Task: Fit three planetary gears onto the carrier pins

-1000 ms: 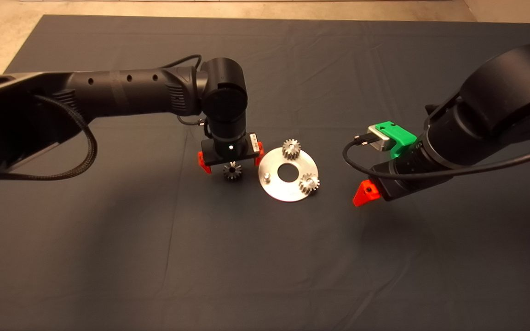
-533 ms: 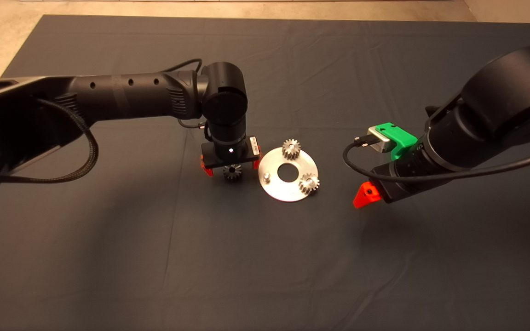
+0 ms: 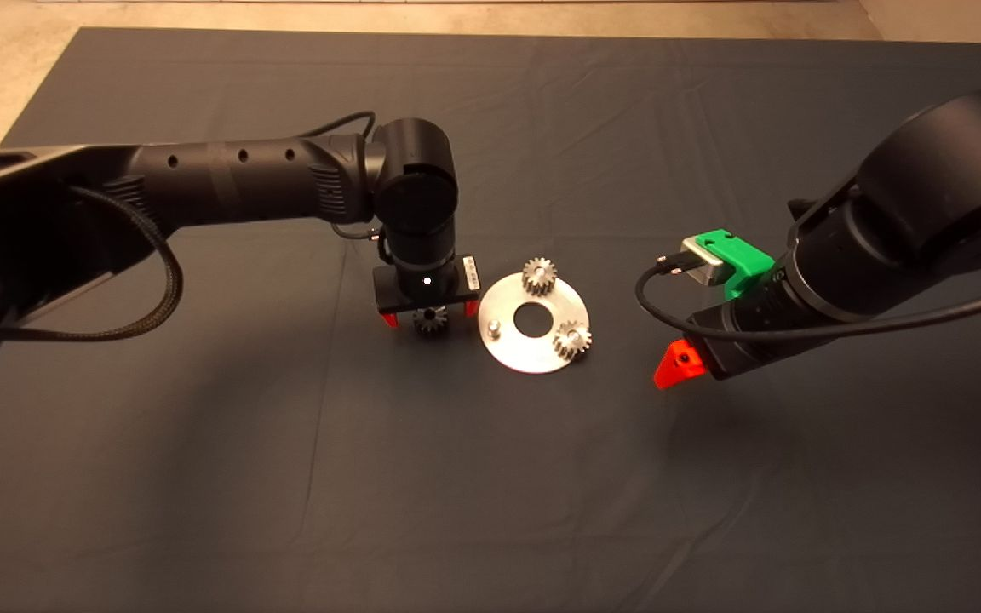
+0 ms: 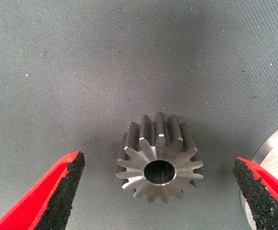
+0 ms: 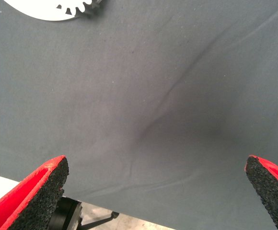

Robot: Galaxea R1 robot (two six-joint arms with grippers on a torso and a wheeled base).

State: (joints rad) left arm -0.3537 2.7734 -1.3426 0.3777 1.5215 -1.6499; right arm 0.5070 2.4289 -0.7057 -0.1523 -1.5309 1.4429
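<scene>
The left gripper stood low over the middle of the counter, its fingers spread wide to either side of the loose gear and touching it on neither side; nothing was gripped; in the left wrist view the loose gear lay flat on the mat, bore upward, roughly midway between the two pads, with clear mat showing on both sides. The carrier disc lay just beside that gear, toward the counter's right edge; two gears sat on pins, one at the disc's far rim and one at its right rim; the third pin stood bare at the rim nearest the loose gear. The right gripper hung apart from the disc on the right side of the counter, fingers wide open and empty; its wrist view showed mat, an edge of the disc with gear teeth, and floor and black equipment past the table edge.

Risks, as judged: the pads would bear on tooth tips, so an uneven closure could tilt or spin the gear; the disc edge lay close to one finger, and contact could shift the disc and disturb the seated gears; at seating, teeth or bore out of line with the bare pin could jam.
</scene>
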